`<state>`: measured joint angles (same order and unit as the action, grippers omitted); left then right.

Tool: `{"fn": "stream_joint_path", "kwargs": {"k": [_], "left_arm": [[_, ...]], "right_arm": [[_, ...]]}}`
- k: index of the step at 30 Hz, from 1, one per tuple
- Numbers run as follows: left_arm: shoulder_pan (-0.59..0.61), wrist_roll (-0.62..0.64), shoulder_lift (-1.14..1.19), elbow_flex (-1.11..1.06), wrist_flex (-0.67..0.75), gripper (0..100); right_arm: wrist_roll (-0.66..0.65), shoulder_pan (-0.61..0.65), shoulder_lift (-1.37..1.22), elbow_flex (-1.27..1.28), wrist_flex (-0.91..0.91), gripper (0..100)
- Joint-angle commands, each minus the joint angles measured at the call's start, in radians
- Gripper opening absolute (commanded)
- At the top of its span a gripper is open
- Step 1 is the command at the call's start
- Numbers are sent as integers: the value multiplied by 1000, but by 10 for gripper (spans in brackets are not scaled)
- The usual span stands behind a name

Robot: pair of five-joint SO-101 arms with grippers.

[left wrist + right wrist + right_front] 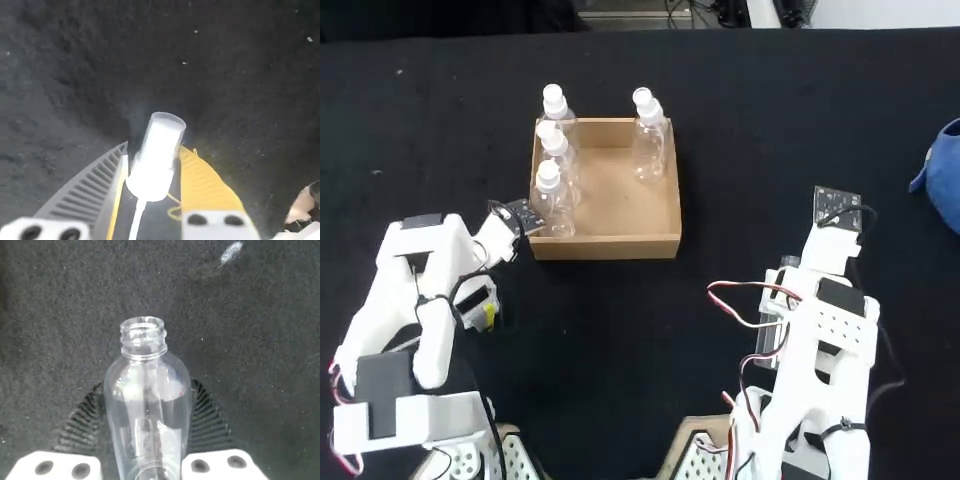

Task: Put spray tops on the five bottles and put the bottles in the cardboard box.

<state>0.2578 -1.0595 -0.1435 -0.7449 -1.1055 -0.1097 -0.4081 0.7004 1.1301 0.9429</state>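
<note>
Left pincer (153,146) clamps a spray top (160,132). Cardboard box (605,244) sits mid black surface (770,120): 3 capped bottles (554,170) along its left wall, a 4th capped bottle (648,140) in its far right corner, bare floor between. Right pincer (148,390) grips an uncapped bottle (147,410).

I saw a black table (800,110) under everything. At the right edge of the frame a blue object (944,178) lay on it, partly cut off. Dark cables (720,12) ran along the top edge.

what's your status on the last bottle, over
Left gripper shut on spray top. Right gripper shut on uncapped bottle. Four capped bottles in cardboard box. Blue object off to the side.
</note>
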Motion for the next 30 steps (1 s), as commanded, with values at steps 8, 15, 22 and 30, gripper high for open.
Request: {"fn": "stream_joint_path", "kwargs": {"k": [8,15,22,30], "left_arm": [[134,75,-130,21,38,29],[219,287,-138,79,114,29],[271,519,-138,216,18,29],[397,562,-140,237,8,29]], "right_arm": [[8,21,44,-5,-21,11],[8,21,45,-41,-14,11],[8,130,45,-183,89,11],[12,350,107,-269,94,10]]}}
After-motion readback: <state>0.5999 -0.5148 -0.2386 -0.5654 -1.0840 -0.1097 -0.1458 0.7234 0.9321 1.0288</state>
